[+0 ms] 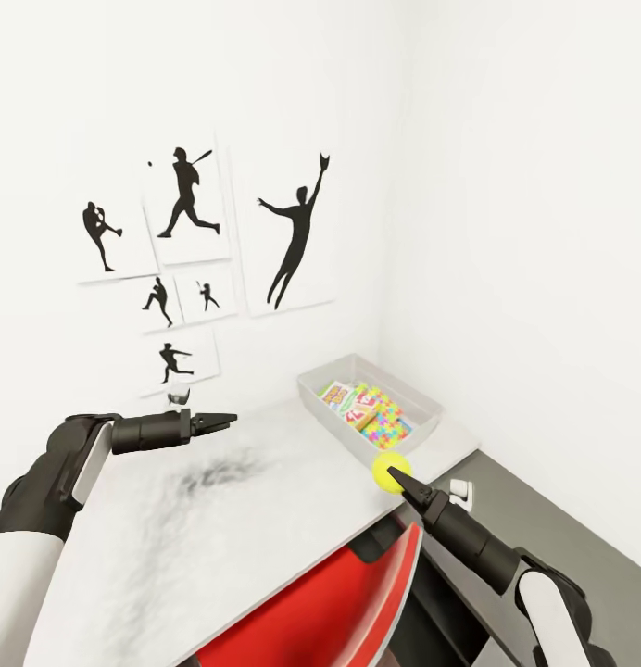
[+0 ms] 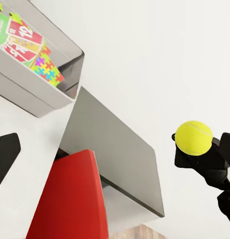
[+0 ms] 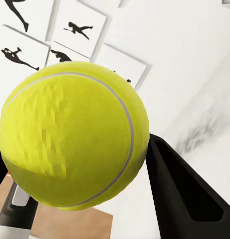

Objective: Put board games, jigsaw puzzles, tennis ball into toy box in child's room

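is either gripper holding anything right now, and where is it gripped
The right gripper holds the tennis ball, pinched across its sides between the fingertips. The left gripper hangs over the table holding nothing.

Head camera above table; wrist cameras close on tennis ball

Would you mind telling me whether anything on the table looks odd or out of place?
Only a dark, smudgy patch on the table, unlike a normal shadow. Otherwise the toy box sits square by the wall, toys inside, and the right gripper holds the ball cleanly.
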Robot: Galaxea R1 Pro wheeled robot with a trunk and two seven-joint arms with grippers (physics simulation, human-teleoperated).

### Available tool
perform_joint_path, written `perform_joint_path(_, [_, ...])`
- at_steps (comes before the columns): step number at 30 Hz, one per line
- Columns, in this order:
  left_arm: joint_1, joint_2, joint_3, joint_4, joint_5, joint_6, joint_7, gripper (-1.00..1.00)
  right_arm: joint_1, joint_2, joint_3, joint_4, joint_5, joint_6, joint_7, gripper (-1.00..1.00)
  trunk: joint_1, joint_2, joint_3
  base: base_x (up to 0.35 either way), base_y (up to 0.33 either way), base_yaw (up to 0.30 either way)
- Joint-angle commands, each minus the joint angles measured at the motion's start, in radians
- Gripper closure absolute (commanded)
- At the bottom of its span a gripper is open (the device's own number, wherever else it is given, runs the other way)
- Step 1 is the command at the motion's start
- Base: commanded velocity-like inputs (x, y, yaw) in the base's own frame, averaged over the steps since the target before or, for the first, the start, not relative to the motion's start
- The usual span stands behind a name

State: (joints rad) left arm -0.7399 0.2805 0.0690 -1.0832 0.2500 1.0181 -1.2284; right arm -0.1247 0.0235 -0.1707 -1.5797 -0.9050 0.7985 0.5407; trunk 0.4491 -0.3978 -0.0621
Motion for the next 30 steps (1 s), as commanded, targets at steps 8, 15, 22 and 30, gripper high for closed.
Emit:
perform_joint_path(8, [-0.001,0.0,0.0,0.0,0.002,0.005,-0.002,-1.0,-0.001,0.001,-0.003,0.0,-0.003,0.008,0.001,1.0,0.001,-0.002,-0.002,0.197,-0.004,0.076])
perform_joint_path(15, [-0.001,0.0,0.0,0.0,0.002,0.005,-0.002,-1.0,-0.001,0.001,-0.003,0.0,-0.003,0.007,0.001,1.0,0.001,-0.002,-0.002,0.179,-0.031,0.005])
perform_joint_path(22, [-0.001,0.0,0.0,0.0,0.002,0.005,-0.002,-1.0,-0.001,0.001,-0.003,0.0,-0.003,0.007,0.001,1.0,0.001,-0.002,-0.002,0.089,-0.053,0.007])
perform_joint_path(30, [-0.001,0.0,0.0,0.0,0.002,0.005,-0.002,-1.0,-0.001,0.001,-0.003,0.0,-0.004,0.008,0.001,1.0,0.001,-0.002,-0.002,0.072,-0.062,0.074])
